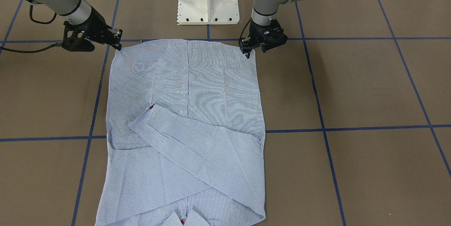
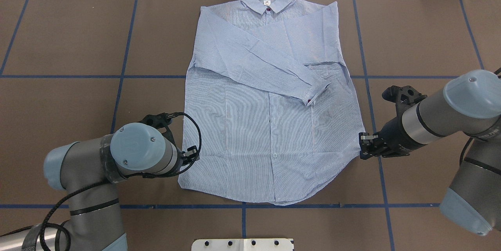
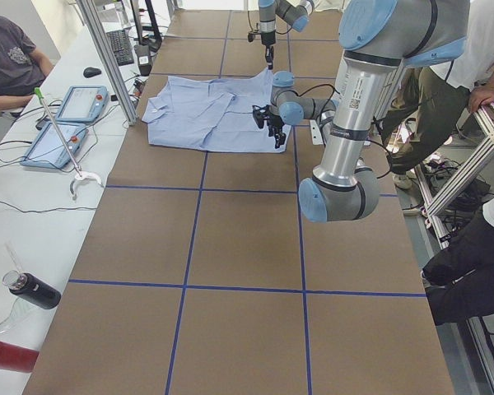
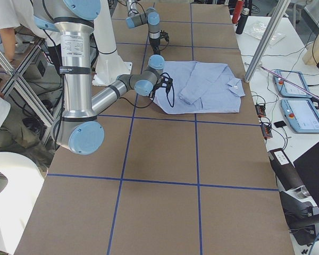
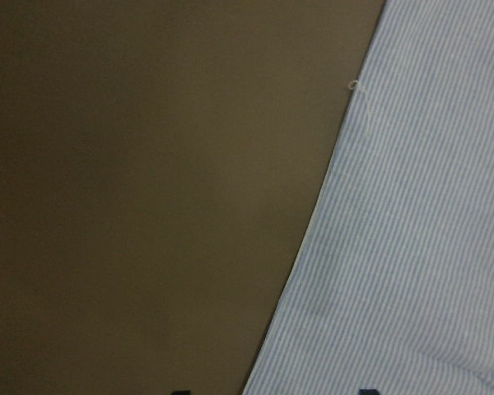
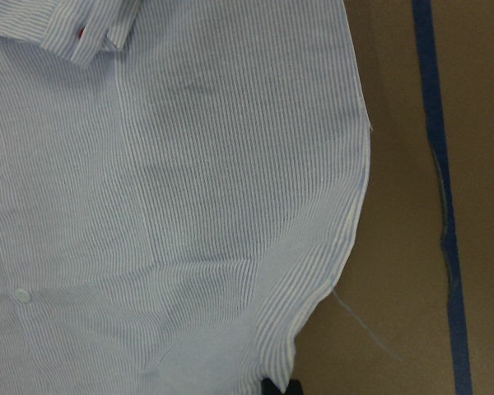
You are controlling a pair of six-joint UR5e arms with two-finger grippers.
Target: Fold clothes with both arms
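Observation:
The striped shirt (image 1: 197,113) lies flat, front up, on the brown table, with its collar (image 2: 267,2) away from the robot and both sleeves folded across the chest. My left gripper (image 2: 192,153) is low at the shirt's hem corner on the robot's left. In the left wrist view (image 5: 272,392) its jaws stand wide apart astride the shirt's edge (image 5: 420,247). My right gripper (image 2: 362,147) is at the opposite hem edge. In the right wrist view (image 6: 281,387) its tips are together on the hem (image 6: 313,296), and the corner lifts slightly toward it (image 1: 118,44).
The white pedestal base (image 1: 208,0) stands just behind the hem. Blue tape lines (image 2: 372,98) grid the table. Operators sit along both sides, and tablets (image 3: 66,123) and bottles (image 3: 29,288) lie on the side bench.

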